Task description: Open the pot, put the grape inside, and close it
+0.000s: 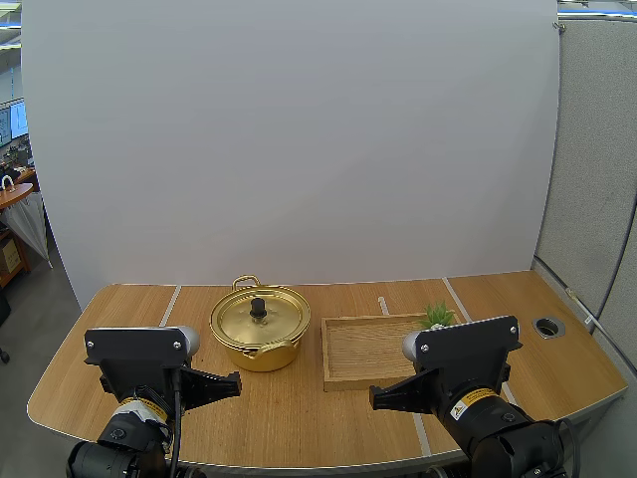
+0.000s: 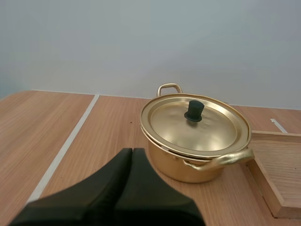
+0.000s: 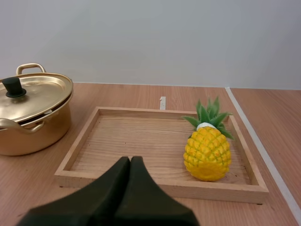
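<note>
A gold pot stands on the table with its lid on and a black knob on top. No grape is in view; a yellow toy pineapple with green leaves lies at the right end of the wooden tray. My left gripper hovers near the front edge, short of the pot, its fingers together as one dark wedge. My right gripper is shut too, in front of the tray's near rim.
The tray sits just right of the pot, almost touching it. A round cable hole is set in the table at far right. Bare wood lies left of the pot.
</note>
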